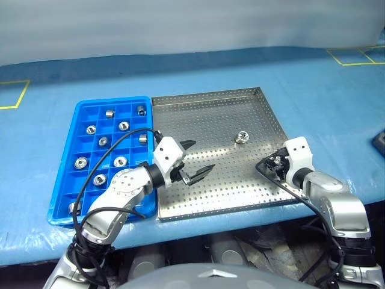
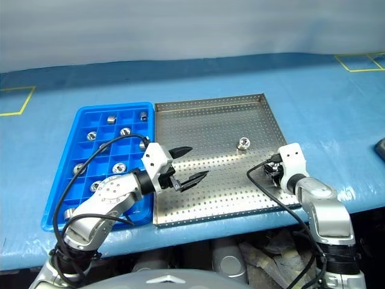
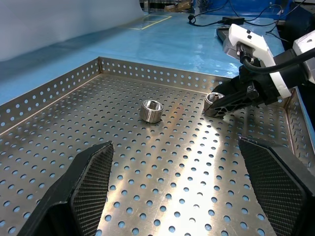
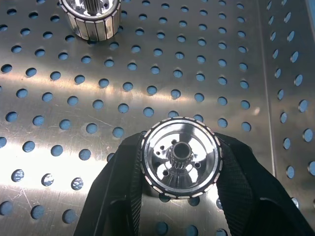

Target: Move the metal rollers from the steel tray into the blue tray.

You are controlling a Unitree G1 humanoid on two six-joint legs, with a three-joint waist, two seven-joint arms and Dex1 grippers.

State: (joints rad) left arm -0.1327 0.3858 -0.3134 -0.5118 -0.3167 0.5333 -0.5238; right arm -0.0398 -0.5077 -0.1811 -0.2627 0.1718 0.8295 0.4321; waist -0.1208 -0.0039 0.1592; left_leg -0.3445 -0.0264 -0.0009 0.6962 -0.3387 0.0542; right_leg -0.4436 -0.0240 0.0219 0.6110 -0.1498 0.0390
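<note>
Right gripper is clamped on a roller just inside the steel tray's right rim — not lifted clear yet, by my read. Left gripper hangs wide open near that tray's left edge. One loose roller left mid-tray; roughly ten already sit in the blue tray beside it.

Shiny ribbed metal roller on the glossy perforated steel tray; matt, textured black pincer fingers; smooth blue plastic tray.
</note>
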